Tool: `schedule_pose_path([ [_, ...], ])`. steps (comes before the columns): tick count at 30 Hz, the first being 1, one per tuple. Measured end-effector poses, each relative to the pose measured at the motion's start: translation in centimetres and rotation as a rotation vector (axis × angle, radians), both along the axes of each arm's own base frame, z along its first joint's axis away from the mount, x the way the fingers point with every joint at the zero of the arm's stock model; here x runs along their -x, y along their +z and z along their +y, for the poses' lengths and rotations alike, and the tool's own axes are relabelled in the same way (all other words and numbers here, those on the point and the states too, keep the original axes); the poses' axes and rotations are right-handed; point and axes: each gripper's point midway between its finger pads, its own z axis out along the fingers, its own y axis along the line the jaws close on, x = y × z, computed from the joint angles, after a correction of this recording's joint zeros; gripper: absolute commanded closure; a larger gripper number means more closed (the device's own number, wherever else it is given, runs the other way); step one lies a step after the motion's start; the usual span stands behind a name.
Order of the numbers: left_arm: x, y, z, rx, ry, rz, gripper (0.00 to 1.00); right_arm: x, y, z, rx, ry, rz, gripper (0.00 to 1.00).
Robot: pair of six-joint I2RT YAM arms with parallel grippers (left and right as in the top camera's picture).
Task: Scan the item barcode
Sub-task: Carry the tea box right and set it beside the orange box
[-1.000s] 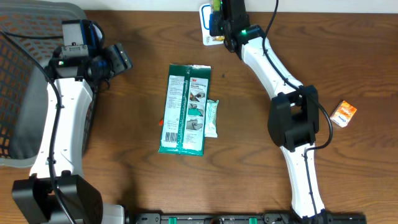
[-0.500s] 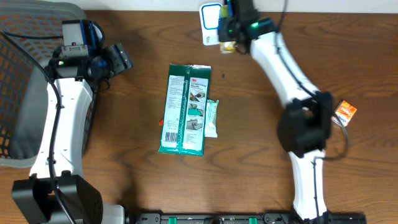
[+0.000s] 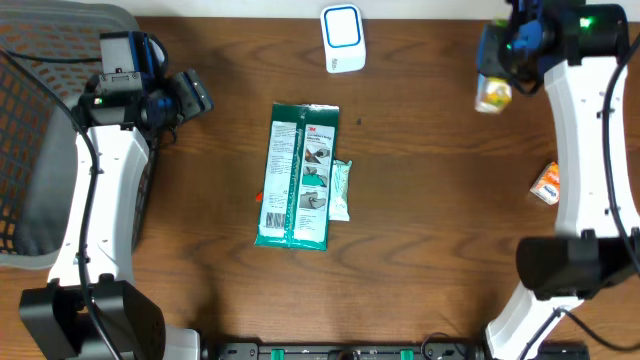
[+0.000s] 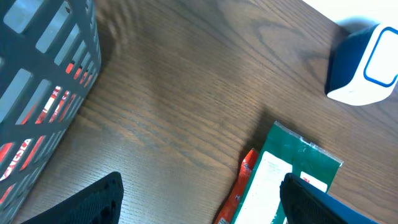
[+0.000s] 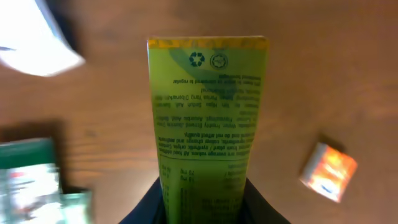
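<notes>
A yellow-green drink carton with printed text fills the right wrist view, and my right gripper (image 5: 205, 202) is shut on its lower end. From overhead the carton (image 3: 492, 93) hangs at the far right of the table under the right gripper (image 3: 512, 52), well away from the white and blue scanner (image 3: 342, 38) at the top centre. My left gripper (image 3: 190, 95) stands open near the basket, with nothing between its fingers (image 4: 93, 199). The left wrist view also takes in the scanner (image 4: 367, 65).
A large green package (image 3: 297, 175) lies mid-table with a small pale packet (image 3: 341, 190) against its right side. A small orange box (image 3: 546, 183) lies at the right edge. A dark mesh basket (image 3: 40, 150) stands at the far left.
My right arm has swung the carton from in front of the scanner to the right side of the table. The left arm has not moved.
</notes>
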Motion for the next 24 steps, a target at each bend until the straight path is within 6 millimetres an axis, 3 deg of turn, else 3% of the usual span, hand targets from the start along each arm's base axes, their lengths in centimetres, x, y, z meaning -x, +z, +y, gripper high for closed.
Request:
schedule_pose_path([
  [4,0.0,0.0,0.0,0.000,0.000,0.000,0.18,1.0,-5.6,-3.7,0.059,-0.082,0.152,0.78],
  [7,0.0,0.0,0.0,0.000,0.000,0.000,0.18,2.9,-10.3,-6.4,0.099,-0.129,0.270,0.78],
  [12,0.0,0.0,0.0,0.000,0.000,-0.001,0.18,6.1,-15.9,-8.4,0.130,-0.139,0.407,0.78],
  [19,0.0,0.0,0.0,0.000,0.000,0.000,0.18,9.9,-21.2,-8.7,0.148,-0.093,0.531,0.79],
  [24,0.0,0.0,0.0,-0.001,0.000,0.000,0.18,10.8,-23.3,-10.6,0.256,-0.098,0.526,0.80],
])
